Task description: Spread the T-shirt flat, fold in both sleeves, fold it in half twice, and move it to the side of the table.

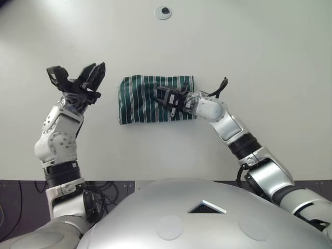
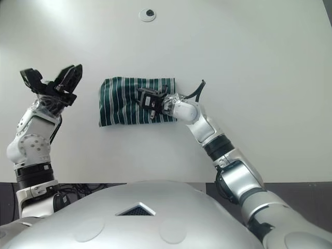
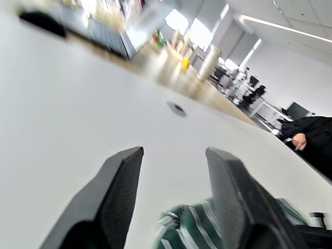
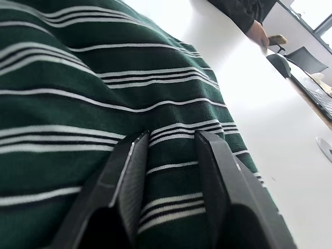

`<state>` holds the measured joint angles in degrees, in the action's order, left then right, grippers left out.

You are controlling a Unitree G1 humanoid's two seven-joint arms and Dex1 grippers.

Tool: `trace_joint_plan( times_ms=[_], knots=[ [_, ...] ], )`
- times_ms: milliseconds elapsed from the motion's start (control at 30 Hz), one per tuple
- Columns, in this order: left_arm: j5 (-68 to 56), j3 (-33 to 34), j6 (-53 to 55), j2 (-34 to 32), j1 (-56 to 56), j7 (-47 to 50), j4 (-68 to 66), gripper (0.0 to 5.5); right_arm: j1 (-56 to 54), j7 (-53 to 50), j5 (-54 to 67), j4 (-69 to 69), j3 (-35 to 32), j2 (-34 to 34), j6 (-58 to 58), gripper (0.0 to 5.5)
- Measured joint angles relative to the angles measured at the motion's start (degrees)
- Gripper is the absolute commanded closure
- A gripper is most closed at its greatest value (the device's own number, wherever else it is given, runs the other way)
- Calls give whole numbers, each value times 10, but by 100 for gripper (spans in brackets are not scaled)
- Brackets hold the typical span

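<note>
Left end effector [image 1: 77, 73] hangs raised, gaping; right end effector [image 1: 166, 98], slightly parted, rests on the folded T-shirt [image 1: 137, 101], hiding part.

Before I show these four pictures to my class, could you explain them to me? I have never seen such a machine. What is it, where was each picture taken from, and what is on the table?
It is a humanoid robot with two arms, each ending in a two-finger gripper. The two wide pictures come from cameras in its head, looking down over the arms. The two close ones come from a camera on each wrist. On the white table lies a green striped T-shirt, folded into a small rectangle. The right gripper rests on top of the shirt with its fingers a little apart. The left gripper is raised beside the shirt, open and empty.
</note>
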<state>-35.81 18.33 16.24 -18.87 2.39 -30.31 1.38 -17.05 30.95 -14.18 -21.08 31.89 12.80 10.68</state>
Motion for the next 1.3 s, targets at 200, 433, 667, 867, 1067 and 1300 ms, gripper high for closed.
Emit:
trace_joint_plan(
  times_ms=[200, 433, 667, 867, 1067, 1300],
  knots=[
    [167, -37, -271, 70, -66, 68, -25, 331, -37, -52, 23, -99, -133, 133, 2, 391],
    [231, -77, -383, 114, -93, 97, -98, 331, -85, -125, 30, -240, -223, 176, -6, 391],
    [209, -76, -428, 123, -97, 89, -123, 331, -61, -214, 65, -133, -304, 163, 96, 391],
    [179, -77, -411, 146, -94, 87, -162, 331, 18, -325, 79, 0, -335, 46, 239, 391],
    [319, -67, -577, 131, -104, 191, -237, 331, 54, -334, 81, -41, -324, 9, 329, 391],
    [354, -70, -658, 134, -91, 231, -254, 331, 116, -260, 148, -50, -298, -33, 355, 391]
  ],
)
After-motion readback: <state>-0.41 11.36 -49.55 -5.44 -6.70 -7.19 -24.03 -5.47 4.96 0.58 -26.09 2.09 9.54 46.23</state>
